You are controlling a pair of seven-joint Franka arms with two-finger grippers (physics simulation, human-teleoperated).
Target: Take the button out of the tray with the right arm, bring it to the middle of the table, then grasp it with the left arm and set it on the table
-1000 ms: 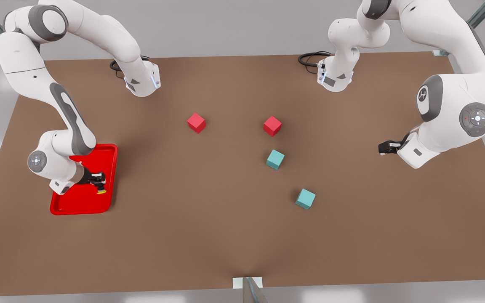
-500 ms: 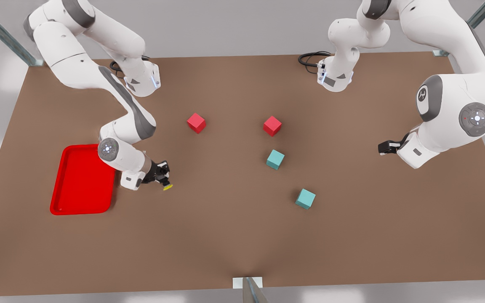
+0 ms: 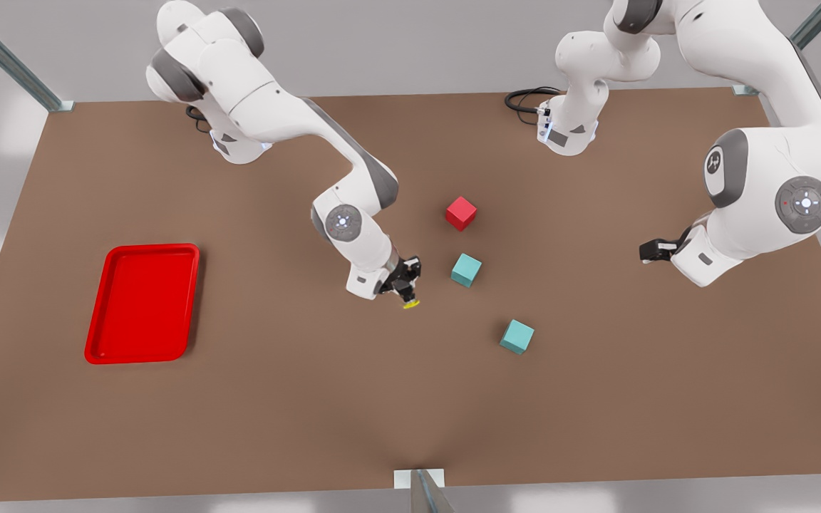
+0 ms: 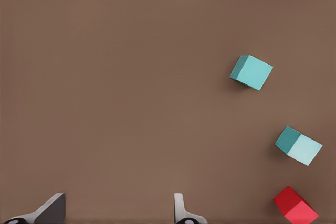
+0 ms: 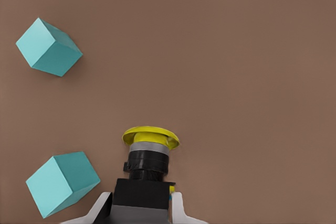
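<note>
Right hand [image 3: 406,288] grips the button [image 3: 410,304] mid-table beside a teal cube [image 3: 466,270].

A simulated robot test cell. Two white jointed arms [image 3: 275,121] stand at a plain matte brown worktop [image 3: 311,399]. Grey walls surround it.

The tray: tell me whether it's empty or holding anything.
Empty. The red tray shows bare floor; the button sits in the right pincer mid-table.

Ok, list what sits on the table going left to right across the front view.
tray → right gripper holding the button → red cube → upper teal cube → lower teal cube → left gripper, waiting.
</note>
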